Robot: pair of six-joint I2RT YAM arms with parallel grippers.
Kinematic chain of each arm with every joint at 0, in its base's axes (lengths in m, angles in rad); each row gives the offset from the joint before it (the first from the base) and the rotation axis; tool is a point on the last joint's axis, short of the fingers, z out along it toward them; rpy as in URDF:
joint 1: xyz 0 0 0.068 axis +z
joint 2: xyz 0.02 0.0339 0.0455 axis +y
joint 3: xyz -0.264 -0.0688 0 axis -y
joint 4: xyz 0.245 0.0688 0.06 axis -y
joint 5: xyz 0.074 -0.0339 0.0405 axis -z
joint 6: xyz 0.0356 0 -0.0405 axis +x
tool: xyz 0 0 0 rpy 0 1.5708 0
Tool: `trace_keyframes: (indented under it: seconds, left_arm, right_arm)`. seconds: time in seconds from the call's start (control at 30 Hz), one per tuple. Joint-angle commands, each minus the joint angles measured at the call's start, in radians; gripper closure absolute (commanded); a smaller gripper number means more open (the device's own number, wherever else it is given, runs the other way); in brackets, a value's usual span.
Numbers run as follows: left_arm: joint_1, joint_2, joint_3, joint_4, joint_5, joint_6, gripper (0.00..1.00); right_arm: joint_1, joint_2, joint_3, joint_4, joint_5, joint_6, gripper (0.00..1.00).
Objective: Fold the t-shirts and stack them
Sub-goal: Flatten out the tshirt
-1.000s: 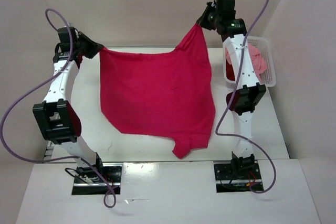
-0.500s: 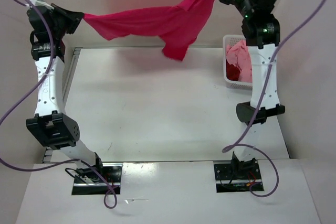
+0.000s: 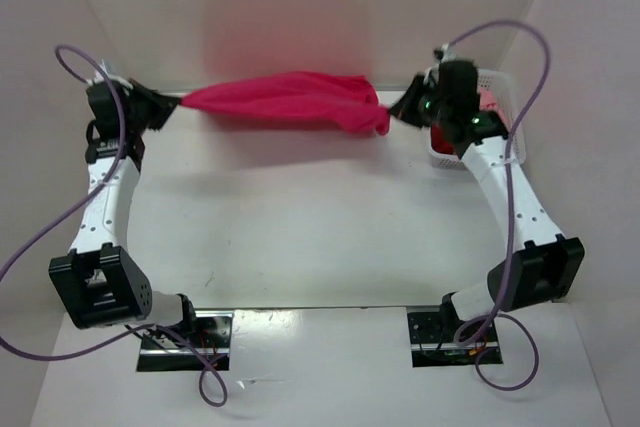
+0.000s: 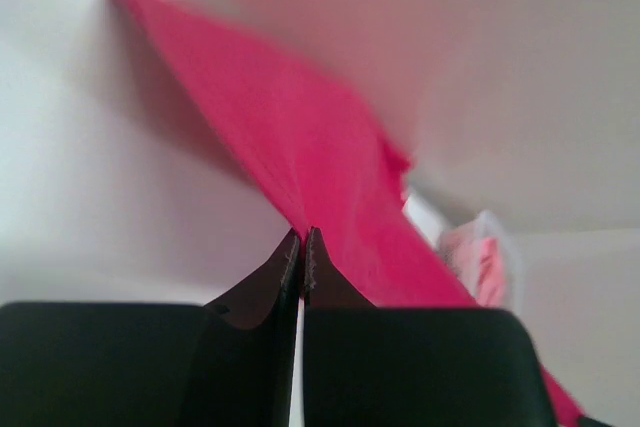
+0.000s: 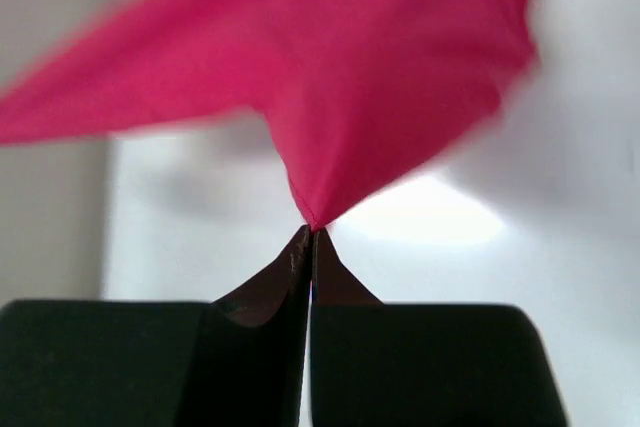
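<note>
The bright magenta-red t-shirt (image 3: 285, 99) hangs stretched between both grippers at the far edge of the table, bunched into a narrow band. My left gripper (image 3: 172, 104) is shut on its left end; in the left wrist view the cloth (image 4: 320, 157) runs out from the closed tips (image 4: 303, 235). My right gripper (image 3: 398, 107) is shut on its right end; in the right wrist view the cloth (image 5: 340, 77) fans out from the closed tips (image 5: 311, 231). The salmon pink shirt (image 3: 490, 99) lies in the basket, mostly hidden by the right arm. The dark crimson shirt (image 3: 440, 135) shows only as a dark red patch there.
The white mesh basket (image 3: 500, 87) stands at the far right of the white table (image 3: 300, 217), behind the right arm; it shows blurred in the left wrist view (image 4: 480, 257). White walls enclose the back and sides.
The right gripper has come down a little; both are high up near the table's far edge, still holding the shirt. The shirt, spread open a second ago, is now bunched into a narrow band.
</note>
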Motion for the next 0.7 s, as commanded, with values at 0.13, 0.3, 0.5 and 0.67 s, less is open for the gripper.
trace_keyframes:
  seconds: [0.13, 0.3, 0.5, 0.67]
  left_arm:
    - [0.011, -0.161, -0.482, 0.042, -0.009, 0.009, 1.00]
    - [0.047, -0.248, -0.693, -0.021, -0.037, -0.004, 1.00]
    - [0.047, -0.330, -0.760, -0.147, -0.058, -0.013, 1.00]
    - [0.047, -0.377, -0.739, -0.266, -0.127, 0.024, 1.00]
  right_arm:
    - [0.007, -0.087, -0.551, 0.032, -0.041, -0.029, 1.00]
    - [0.007, -0.111, -0.650, -0.081, -0.054, -0.006, 1.00]
    - [0.007, -0.134, -0.707, -0.181, -0.138, 0.023, 1.00]
    - [0.007, -0.269, -0.766, -0.282, -0.195, 0.061, 1.00]
